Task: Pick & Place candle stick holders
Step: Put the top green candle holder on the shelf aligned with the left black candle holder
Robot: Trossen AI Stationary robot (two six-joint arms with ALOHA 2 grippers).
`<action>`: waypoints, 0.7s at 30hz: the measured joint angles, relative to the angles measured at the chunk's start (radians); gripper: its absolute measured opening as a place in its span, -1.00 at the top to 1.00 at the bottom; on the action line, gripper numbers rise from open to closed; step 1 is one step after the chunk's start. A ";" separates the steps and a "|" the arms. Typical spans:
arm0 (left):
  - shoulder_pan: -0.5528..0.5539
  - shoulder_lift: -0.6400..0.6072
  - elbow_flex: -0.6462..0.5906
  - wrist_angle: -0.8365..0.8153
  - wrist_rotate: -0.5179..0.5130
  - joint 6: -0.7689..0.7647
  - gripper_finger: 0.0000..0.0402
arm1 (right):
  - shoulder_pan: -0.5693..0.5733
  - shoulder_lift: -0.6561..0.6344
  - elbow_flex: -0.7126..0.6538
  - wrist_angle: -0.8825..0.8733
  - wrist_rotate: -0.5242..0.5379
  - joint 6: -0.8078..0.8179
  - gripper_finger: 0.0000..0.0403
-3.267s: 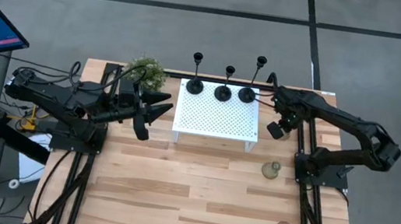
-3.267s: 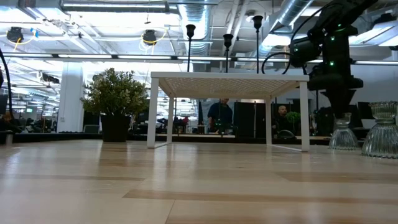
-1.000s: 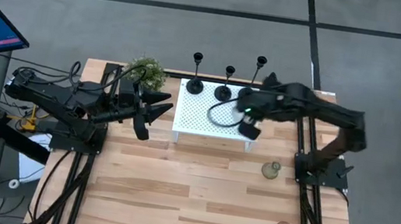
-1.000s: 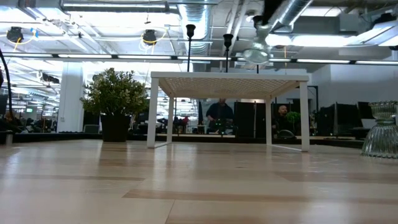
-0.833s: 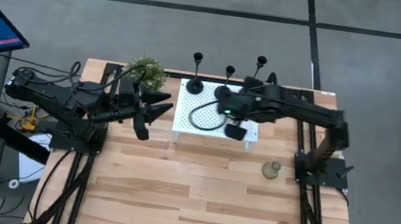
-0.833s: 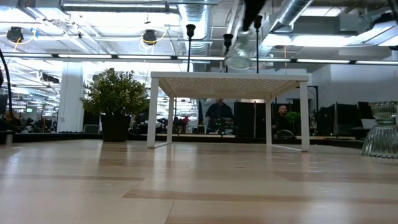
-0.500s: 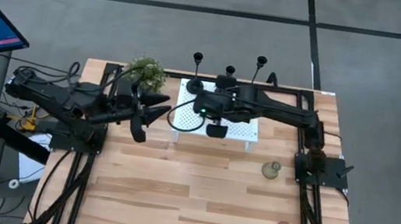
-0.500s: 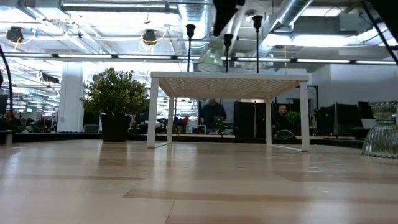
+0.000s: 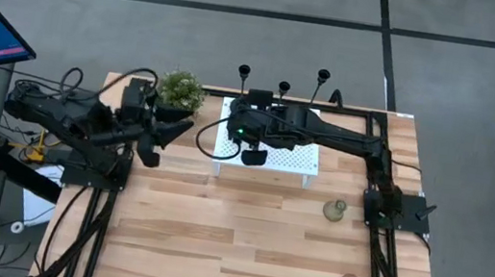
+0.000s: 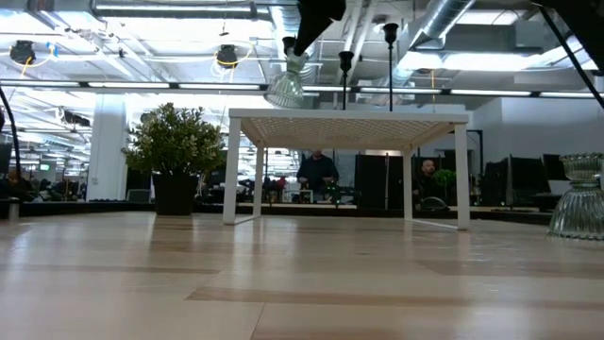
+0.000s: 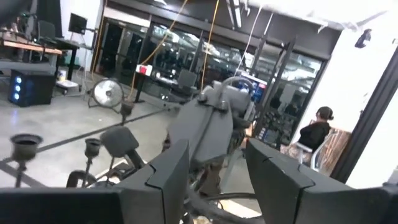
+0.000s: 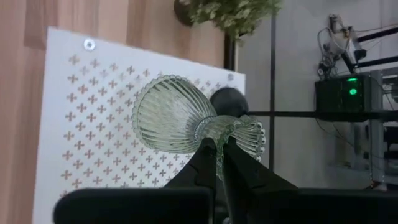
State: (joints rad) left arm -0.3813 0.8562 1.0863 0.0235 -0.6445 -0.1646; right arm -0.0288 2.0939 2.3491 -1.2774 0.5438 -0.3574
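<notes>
Candle stick holder (image 12: 186, 124), pale green ribbed glass, hangs over the white perforated stand (image 9: 299, 154), pinched at its cup's thin rim by the right end effector (image 12: 216, 152); likely light, slippery, breakable.

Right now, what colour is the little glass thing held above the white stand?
Pale green ribbed glass holder, clearest in the right wrist view.

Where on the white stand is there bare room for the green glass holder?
Bare: the stand's front and right part. Crowded: its back edge, where three black holders stand in a row. The right tool holds the green glass holder over the left end.
</notes>
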 joint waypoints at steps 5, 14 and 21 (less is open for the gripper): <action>0.000 -0.075 0.000 0.000 -0.048 0.072 0.24 | 0.000 0.001 0.001 0.006 -0.016 -0.018 1.00; 0.001 -0.247 -0.012 -0.254 -0.172 0.165 0.91 | -0.011 0.005 0.001 0.022 -0.023 -0.035 1.00; 0.001 -0.368 -0.158 -0.291 -0.087 0.186 0.98 | -0.034 0.005 0.001 0.033 -0.026 -0.061 1.00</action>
State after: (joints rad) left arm -0.3805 0.4879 0.9282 -0.2672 -0.7317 0.0210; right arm -0.0629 2.0991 2.3501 -1.2448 0.5179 -0.4185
